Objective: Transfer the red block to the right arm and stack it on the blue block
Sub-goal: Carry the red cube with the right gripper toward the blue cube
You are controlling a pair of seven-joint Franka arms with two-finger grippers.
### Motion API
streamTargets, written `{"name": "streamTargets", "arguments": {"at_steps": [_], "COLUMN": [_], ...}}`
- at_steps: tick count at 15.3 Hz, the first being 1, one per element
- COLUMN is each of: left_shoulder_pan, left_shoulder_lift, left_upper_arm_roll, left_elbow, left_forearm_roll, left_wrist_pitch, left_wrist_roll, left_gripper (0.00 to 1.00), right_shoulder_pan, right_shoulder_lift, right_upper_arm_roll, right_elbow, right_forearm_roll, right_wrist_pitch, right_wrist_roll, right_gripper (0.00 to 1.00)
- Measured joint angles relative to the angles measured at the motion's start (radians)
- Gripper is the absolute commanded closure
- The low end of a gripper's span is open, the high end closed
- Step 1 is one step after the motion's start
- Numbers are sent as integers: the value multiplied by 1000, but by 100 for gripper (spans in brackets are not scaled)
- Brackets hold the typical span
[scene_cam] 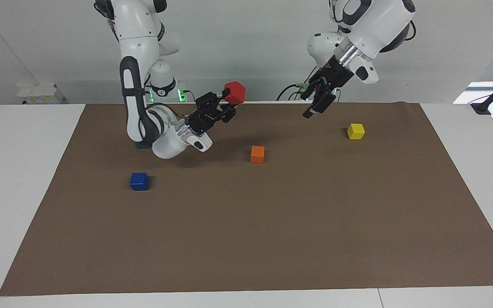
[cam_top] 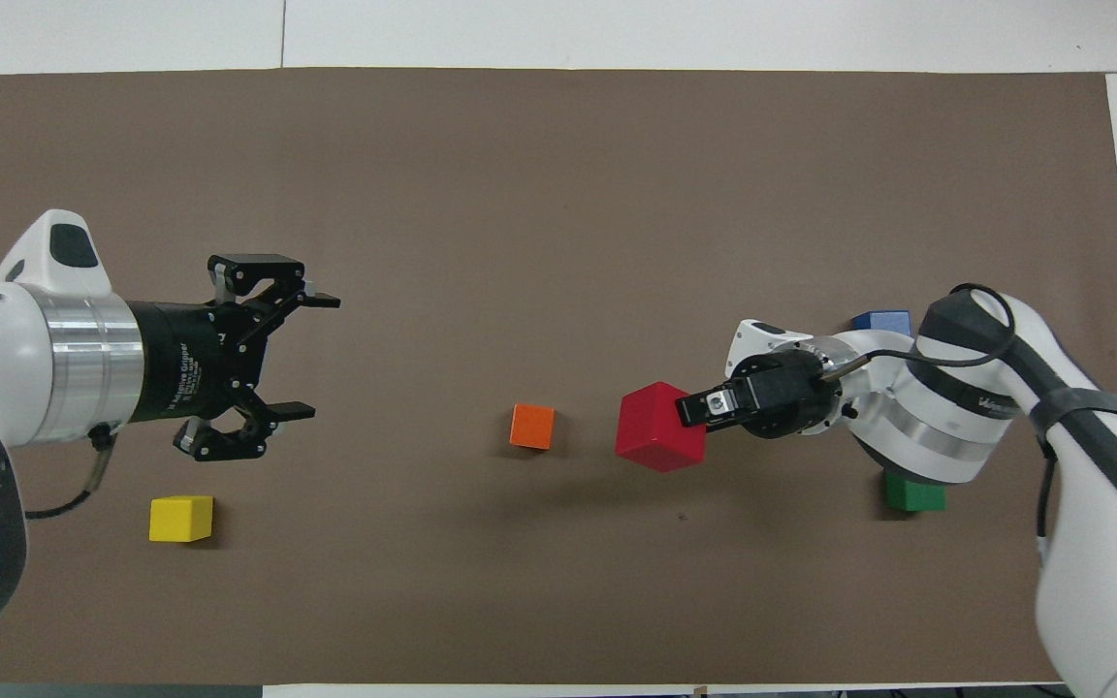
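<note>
My right gripper (scene_cam: pixel 229 102) is shut on the red block (scene_cam: pixel 234 93) and holds it up in the air over the brown mat (scene_cam: pixel 272 222). In the overhead view the red block (cam_top: pixel 660 427) hangs beside the orange block, toward the right arm's end, with the right gripper (cam_top: pixel 689 417) at its side. The blue block (scene_cam: pixel 139 181) sits on the mat toward the right arm's end; in the overhead view the right arm partly hides the blue block (cam_top: pixel 880 321). My left gripper (scene_cam: pixel 317 107) is open and empty, raised over the mat at the left arm's end; it also shows in the overhead view (cam_top: pixel 318 357).
An orange block (scene_cam: pixel 257 154) lies mid-mat. A yellow block (scene_cam: pixel 355 131) lies toward the left arm's end, below the left gripper. A green block (cam_top: pixel 915 494) sits under the right arm's wrist, nearer to the robots than the blue block.
</note>
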Motion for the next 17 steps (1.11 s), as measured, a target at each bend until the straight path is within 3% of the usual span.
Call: {"name": "streamTargets", "arguments": {"at_steps": [5,9,13,17], "left_shoulder_pan": [59,109,112,112], "left_shoulder_lift": [48,126,204,207], "left_upper_arm_roll": [1,3,-3,2], "left_elbow": [41,139,260,253], "left_forearm_roll": [356,500,569,571], "left_wrist_pitch": [-137,-194,-304,-359], "left_wrist_roll": [511,894,1056,1069], "left_gripper": [0,0,0,0], "right_shoulder_pan": [-142,-202,-197,-179], "right_shoulder_lift": [-177,-212,-207,-183], "right_upper_arm_roll": [-4,-6,0,11], "right_elbow": [83,232,314,424], "right_forearm_roll": [-269,-637,-1048,-1393], "right_wrist_pitch": [139,178,260,275], "right_wrist_roll": [277,388,384,385], "right_gripper": [100,100,100,100]}}
